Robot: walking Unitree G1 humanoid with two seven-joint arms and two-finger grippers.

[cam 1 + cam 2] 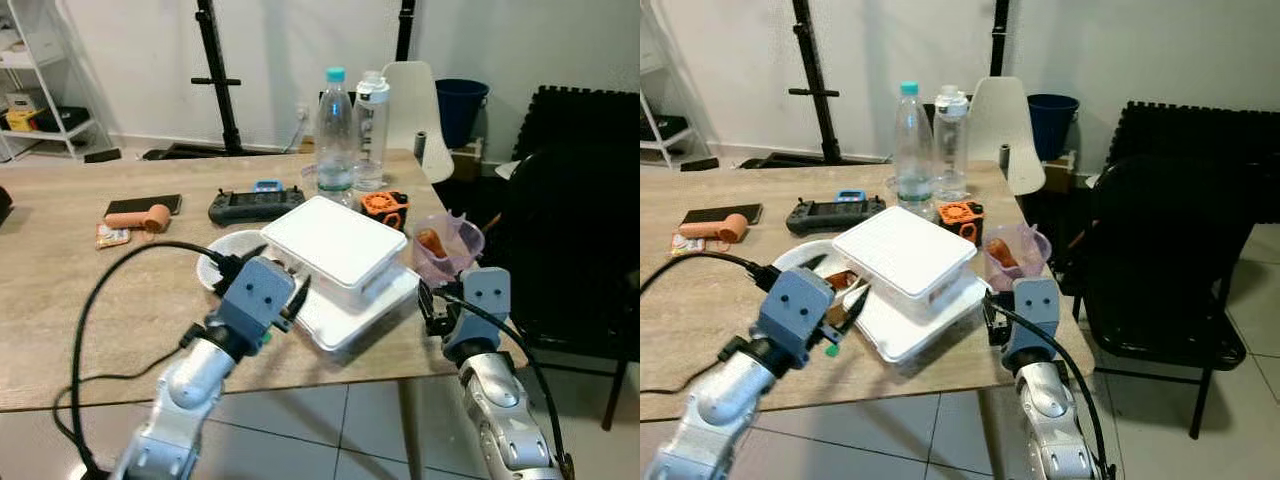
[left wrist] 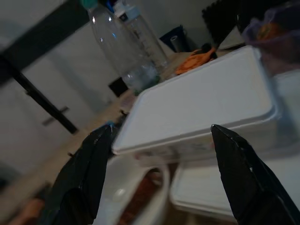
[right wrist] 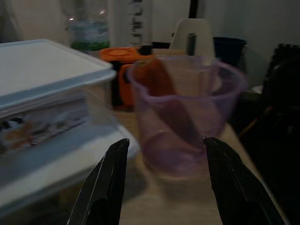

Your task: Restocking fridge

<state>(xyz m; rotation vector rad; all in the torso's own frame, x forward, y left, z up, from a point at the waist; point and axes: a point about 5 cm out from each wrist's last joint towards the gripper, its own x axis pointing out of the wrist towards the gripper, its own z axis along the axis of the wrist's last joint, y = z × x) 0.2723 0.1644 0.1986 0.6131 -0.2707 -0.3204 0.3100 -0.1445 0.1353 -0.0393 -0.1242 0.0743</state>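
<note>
Two white lidded food boxes are stacked near the table's front edge, the smaller top box resting on the wider bottom box. A white bowl with some food sits just to their left. My left gripper is open at the top box's left corner, over the bowl; in the left wrist view its fingers straddle the box. A clear purple cup holding orange food stands right of the boxes. My right gripper is open just in front of that purple cup, at the table's edge.
Behind the boxes stand two clear water bottles, an orange gadget and a black handheld controller. A phone and a peach-coloured handheld fan lie at the left. A black chair stands to the right of the wooden table.
</note>
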